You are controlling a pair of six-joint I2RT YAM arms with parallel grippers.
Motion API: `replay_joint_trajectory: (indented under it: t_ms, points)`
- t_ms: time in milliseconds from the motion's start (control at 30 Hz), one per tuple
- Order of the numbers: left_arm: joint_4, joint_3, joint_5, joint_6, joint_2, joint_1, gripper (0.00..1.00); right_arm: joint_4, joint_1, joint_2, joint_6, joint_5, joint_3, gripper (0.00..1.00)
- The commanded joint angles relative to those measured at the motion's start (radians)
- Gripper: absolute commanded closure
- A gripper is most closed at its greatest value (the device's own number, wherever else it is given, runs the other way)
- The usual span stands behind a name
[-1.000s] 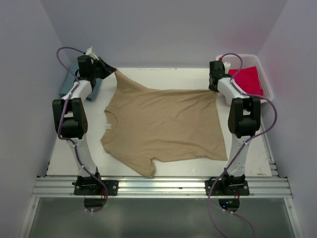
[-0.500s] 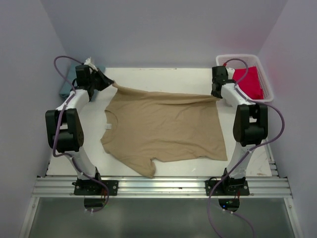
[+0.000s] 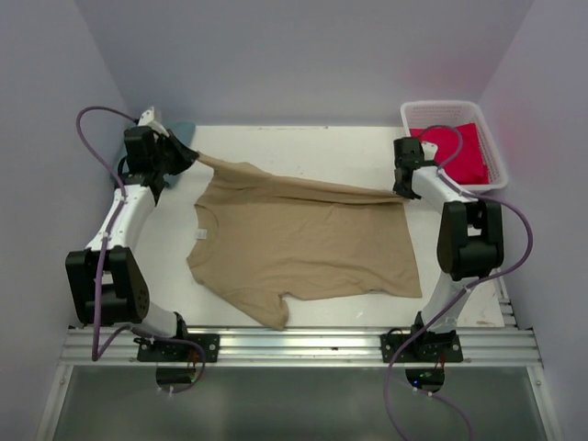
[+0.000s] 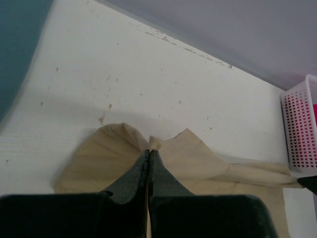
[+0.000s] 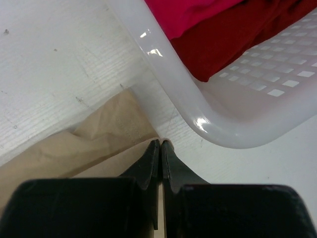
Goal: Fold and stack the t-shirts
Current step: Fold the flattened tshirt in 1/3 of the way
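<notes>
My left tool (image 4: 149, 151) is clamped on the far-left corner of the tan t-shirt (image 3: 303, 243), and my right tool (image 5: 159, 142) pinches its far-right corner. The rest of the shirt lies flat mid-bench. The white basket (image 5: 198, 116) holding the red-pink t-shirt (image 3: 459, 152) crowds my right tool (very close), and the teal t-shirt (image 3: 181, 130) sits at the bench's far-left corner. Since a second ago, both tools have drawn the far edge nearer.
</notes>
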Motion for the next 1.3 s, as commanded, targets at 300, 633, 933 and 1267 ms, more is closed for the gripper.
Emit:
replay_joint_trajectory:
  t_ms: [300, 633, 933, 1267]
  points:
    - [-0.067, -0.22, -0.06, 0.034, -0.157, 0.015, 1.0, -0.014, 0.002, -0.136, 0.046, 0.009, -0.082, 1.0]
    - [-0.129, -0.232, -0.081, 0.055, -0.241, 0.015, 1.0, -0.025, 0.004, -0.199, 0.062, 0.018, -0.158, 1.0]
    - [-0.156, -0.309, -0.081, 0.051, -0.278, 0.015, 1.0, 0.002, 0.004, -0.189, 0.06, 0.002, -0.216, 1.0]
    - [-0.228, -0.395, -0.13, -0.034, -0.52, 0.013, 0.77, -0.052, 0.005, -0.233, 0.08, 0.0, -0.237, 0.19]
